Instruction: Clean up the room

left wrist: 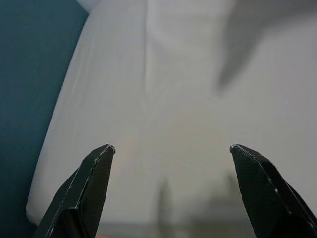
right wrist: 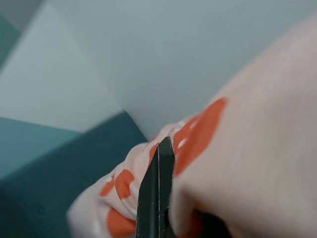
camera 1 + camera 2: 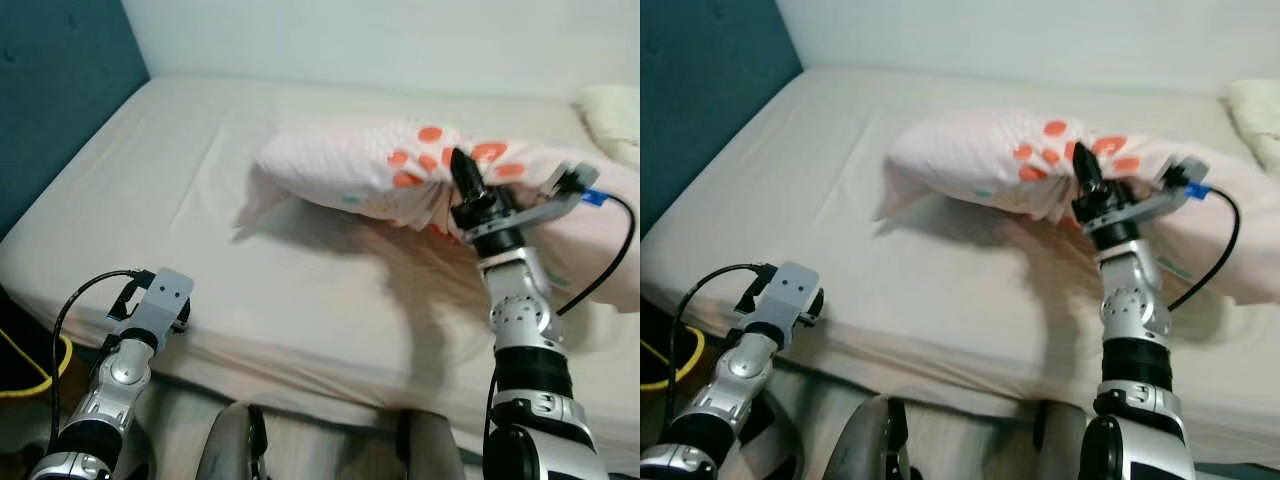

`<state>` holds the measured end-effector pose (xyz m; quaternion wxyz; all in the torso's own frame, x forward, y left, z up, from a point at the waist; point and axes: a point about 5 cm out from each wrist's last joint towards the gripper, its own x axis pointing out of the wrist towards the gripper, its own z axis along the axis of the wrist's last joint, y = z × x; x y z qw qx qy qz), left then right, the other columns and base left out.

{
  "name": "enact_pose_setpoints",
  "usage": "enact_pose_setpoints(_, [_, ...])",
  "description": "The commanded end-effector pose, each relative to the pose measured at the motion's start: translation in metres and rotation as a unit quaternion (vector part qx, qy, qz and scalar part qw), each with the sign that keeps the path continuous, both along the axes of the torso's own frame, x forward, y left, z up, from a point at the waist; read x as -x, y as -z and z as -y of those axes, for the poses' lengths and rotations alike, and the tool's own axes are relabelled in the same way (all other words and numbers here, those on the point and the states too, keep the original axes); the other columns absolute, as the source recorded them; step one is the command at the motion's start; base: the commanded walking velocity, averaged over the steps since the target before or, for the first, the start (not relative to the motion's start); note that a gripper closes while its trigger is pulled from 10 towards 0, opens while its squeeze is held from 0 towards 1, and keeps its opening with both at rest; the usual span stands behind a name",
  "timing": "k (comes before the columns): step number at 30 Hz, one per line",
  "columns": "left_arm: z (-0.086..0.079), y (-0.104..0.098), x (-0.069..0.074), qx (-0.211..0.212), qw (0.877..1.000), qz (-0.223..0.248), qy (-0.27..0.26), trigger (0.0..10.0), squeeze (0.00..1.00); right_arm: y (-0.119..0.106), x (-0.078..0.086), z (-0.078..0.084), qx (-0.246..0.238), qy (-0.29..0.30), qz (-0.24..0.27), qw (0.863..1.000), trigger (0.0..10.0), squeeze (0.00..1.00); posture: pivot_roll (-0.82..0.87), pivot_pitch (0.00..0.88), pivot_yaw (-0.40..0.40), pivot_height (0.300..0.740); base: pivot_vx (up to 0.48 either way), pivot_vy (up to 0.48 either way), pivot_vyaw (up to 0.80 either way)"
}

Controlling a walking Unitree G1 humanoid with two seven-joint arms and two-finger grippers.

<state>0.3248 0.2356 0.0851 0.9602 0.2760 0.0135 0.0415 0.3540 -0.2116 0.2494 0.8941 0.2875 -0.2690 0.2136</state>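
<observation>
Mid-task by my read: your right gripper [image 3: 462,172] is clamped on one pink pillow [image 3: 360,170] with orange spots, held above the right half of the bed [image 3: 150,200], not yet set down. Left gripper [image 1: 171,158] hangs spread wide and empty at the near left edge. Count: one spotted pillow, one cream pillow [image 3: 612,118] far right.

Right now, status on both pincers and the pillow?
Right pincer shut on pillow, lifted off the bed. Left pincer open, idle at bed's near edge. Nothing in the way.
</observation>
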Motion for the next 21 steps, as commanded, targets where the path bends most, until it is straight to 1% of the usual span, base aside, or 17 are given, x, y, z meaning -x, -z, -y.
enact_pose_setpoints(1, [0.001, 0.008, 0.003, 0.003, 1.0, -0.012, -0.005, 10.0, 0.0, -0.027, 0.007, -0.007, 0.018, -0.023, 0.059, 0.998, 0.0, 0.0, 0.07, 0.032, 0.017, 0.607, 0.0, 0.0, 0.0])
enact_pose_setpoints(3, [0.003, 0.01, 0.003, 0.011, 1.0, -0.013, -0.005, 10.0, 0.0, -0.04, 0.01, -0.007, 0.035, -0.027, 0.075, 0.996, 0.0, 0.0, 0.07, 0.031, 0.015, 0.617, 0.0, 0.0, 0.0])
enact_pose_setpoints(6, [0.005, 0.011, 0.003, 0.021, 1.0, -0.014, -0.006, 10.0, 0.0, -0.043, 0.011, -0.006, 0.044, -0.026, 0.072, 0.996, 0.0, 0.0, 0.07, 0.024, 0.006, 0.622, 0.0, 0.0, 0.0])
enact_pose_setpoints(7, [0.006, 0.012, 0.003, 0.038, 0.999, -0.015, -0.01, 10.0, 0.0, -0.041, 0.007, -0.004, 0.063, -0.013, 0.053, 0.997, 0.0, 0.0, 0.06, 0.02, -0.003, 0.627, 0.0, 0.0, 0.0])
enact_pose_setpoints(9, [0.009, 0.016, 0.002, 0.085, 0.996, -0.024, -0.019, 10.0, 0.0, -0.025, 0.0, 0.001, 0.092, 0.019, -0.008, 0.996, 0.0, 0.0, 0.06, 0.013, -0.012, 0.637, 0.0, 0.0, 0.0])
enact_pose_setpoints(10, [0.009, 0.016, 0.002, 0.085, 0.996, -0.024, -0.019, 10.0, 0.0, -0.025, 0.0, 0.001, 0.092, 0.019, -0.008, 0.996, 0.0, 0.0, 0.06, 0.013, -0.012, 0.637, 0.0, 0.0, 0.0])
enact_pose_setpoints(11, [0.01, 0.017, 0.002, 0.101, 0.994, -0.027, -0.022, 10.0, 0.0, -0.019, -0.002, 0.003, 0.099, 0.028, -0.027, 0.994, 0.0, 0.0, 0.07, 0.013, -0.014, 0.642, 0.0, 0.0, 0.0])
enact_pose_setpoints(14, [0.01, 0.017, 0.002, 0.101, 0.994, -0.027, -0.022, 10.0, 0.0, -0.019, -0.002, 0.003, 0.099, 0.028, -0.027, 0.994, 0.0, 0.0, 0.07, 0.013, -0.014, 0.642, 0.0, 0.0, 0.0])
enact_pose_setpoints(15, [0.011, 0.019, 0.002, 0.117, 0.992, -0.03, -0.026, 10.0, 0.0, -0.013, -0.001, 0.003, 0.102, 0.034, -0.043, 0.993, 0.0, 0.0, 0.07, 0.011, -0.017, 0.647, 0.0, 0.0, 0.0])
enact_pose_setpoints(16, [0.011, 0.019, 0.002, 0.117, 0.992, -0.03, -0.026, 10.0, 0.0, -0.013, -0.001, 0.003, 0.102, 0.034, -0.043, 0.993, 0.0, 0.0, 0.07, 0.011, -0.017, 0.647, 0.0, 0.0, 0.0])
enact_pose_setpoints(19, [0.006, 0.032, 0.01, 0.138, 0.988, -0.06, -0.037, 10.0, 0.0, 0.005, 0.005, 0.004, 0.101, 0.036, -0.078, 0.991, 0.0, 0.0, 0.07, 0.011, -0.018, 0.662, 0.0, 0.0, 0.0])
enact_pose_setpoints(20, [0.006, 0.037, 0.013, 0.138, 0.987, -0.07, -0.039, 10.0, 0.0, 0.008, 0.005, 0.004, 0.103, 0.037, -0.085, 0.99, 0.0, 0.0, 0.06, 0.015, -0.016, 0.667, 0.0, 0.0, 0.0])
enact_pose_setpoints(21, [0.006, 0.037, 0.013, 0.138, 0.987, -0.07, -0.039, 10.0, 0.0, 0.008, 0.005, 0.004, 0.103, 0.037, -0.085, 0.99, 0.0, 0.0, 0.06, 0.015, -0.016, 0.667, 0.0, 0.0, 0.0])
